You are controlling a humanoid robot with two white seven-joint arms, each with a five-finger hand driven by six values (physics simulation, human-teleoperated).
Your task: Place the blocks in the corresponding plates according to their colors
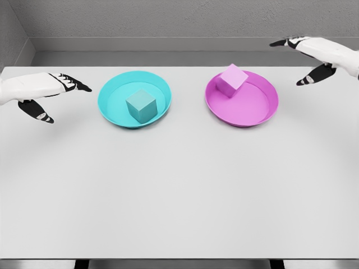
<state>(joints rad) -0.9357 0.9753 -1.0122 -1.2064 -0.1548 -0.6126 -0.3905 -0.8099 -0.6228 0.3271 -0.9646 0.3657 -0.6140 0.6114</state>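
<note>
Both hands, left hand (42,92) and right hand (314,56), spread beside the table (179,196) edges; blocks sit in matching plates.

Pale grey table (179,196) (matte, evenly lit) before a speckled grey wall (168,19).

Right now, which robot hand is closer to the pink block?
Right. The right hand hovers open just right of the pink block; the left hand is far left, beyond the cyan plate.

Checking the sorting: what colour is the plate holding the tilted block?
Magenta plate, matching its pink cube block; clearest in the head view.
</note>
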